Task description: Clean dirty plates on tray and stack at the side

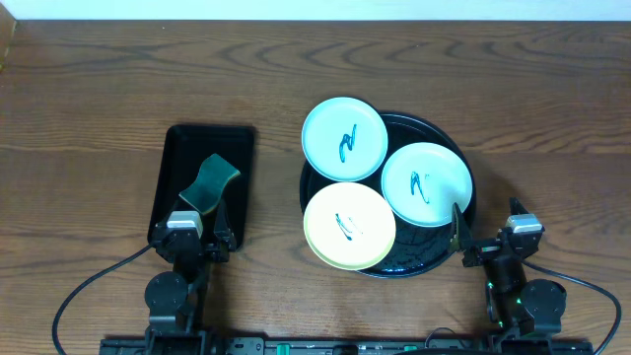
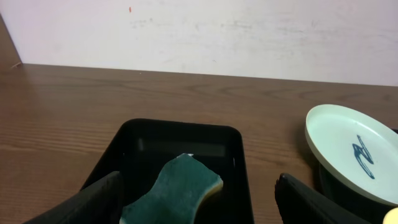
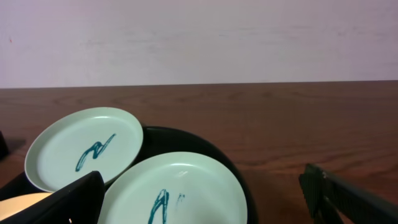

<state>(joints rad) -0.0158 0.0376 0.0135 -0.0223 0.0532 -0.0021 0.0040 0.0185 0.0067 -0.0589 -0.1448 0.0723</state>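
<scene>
Both grippers sit at the near edge. The left gripper [image 1: 202,217] has its jaws spread wide over the near end of the rectangular tray [image 1: 182,148], pinching nothing. The right gripper [image 1: 485,221] is equally wide and empty, just beside the near-right rim of the round tray [image 1: 419,262].

A brown wooden table [image 1: 99,99] carries everything. The glossy black round tray lies right of centre and holds all three plates, crowded edge to edge, each with a teal scribble. The far-left mint plate [image 1: 343,138] overhangs the tray's far-left rim, the yellow plate [image 1: 349,226] overhangs its near-left rim, and the right mint plate [image 1: 426,183] sits on the right side. The smaller rectangular tray lies well apart to the left, holding a green sponge [image 1: 209,181], which lies between the left fingers in the wrist view.
</scene>
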